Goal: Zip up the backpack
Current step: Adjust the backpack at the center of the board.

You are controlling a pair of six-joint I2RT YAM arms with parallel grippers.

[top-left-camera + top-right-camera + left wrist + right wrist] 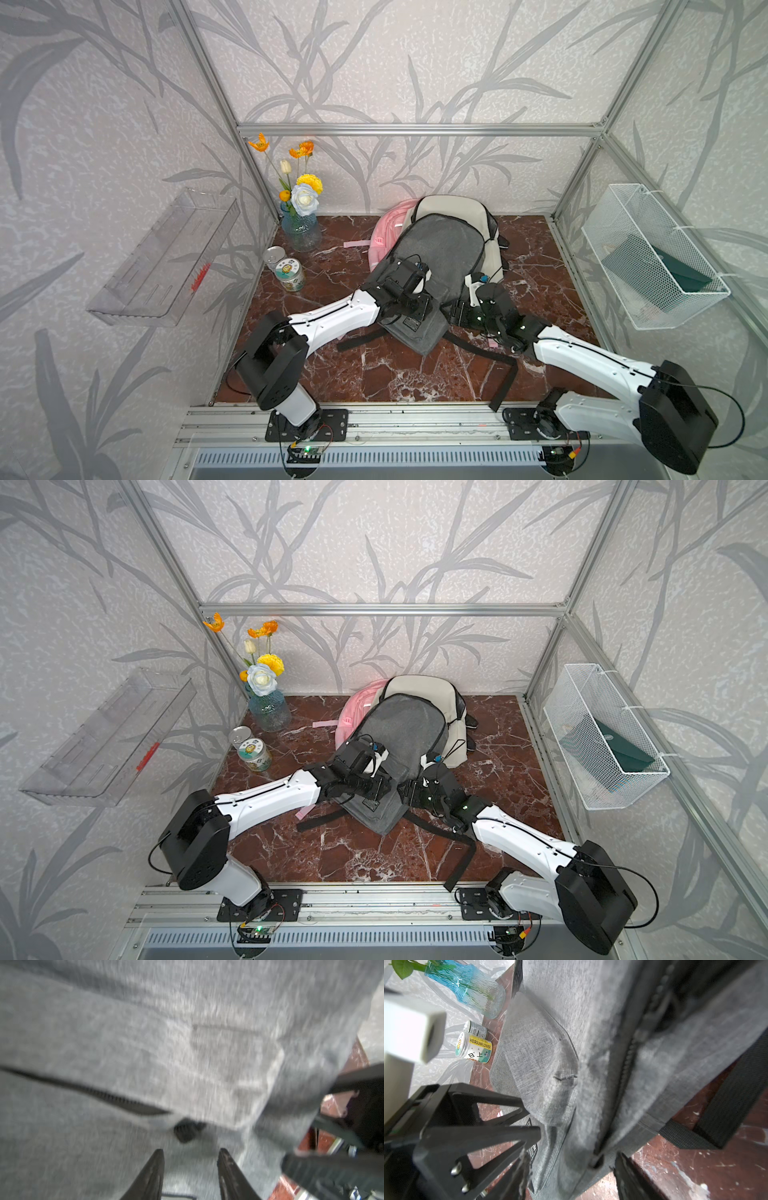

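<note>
The grey backpack [440,257] lay in the middle of both top views on the marble table [374,374]. Its upper end was propped on a cream backpack [453,208] and a pink backpack [386,232] by the back wall. That soft stack was my first worry: a pull along the zip could have dragged the whole bag instead of moving the slider.

My right gripper [574,1157] stood at the bag's lower right edge, jaws well apart astride the corner where the side zipper [627,1059] ends. I could not tell whether it pinched the cloth, and if it did not, nothing anchored the bag. A black shoulder strap [505,384] trailed toward the lower middle beside that arm and could have snagged it.

My left gripper [190,1152], on the bag's lower left, was partly open and held nothing. The dark zipper slider [186,1130] sat just ahead of its fingertips, at the end of the gaping front zipper [116,1098]. The slider looked small and half tucked under a fold, so closing there I might have caught only cloth.
</note>
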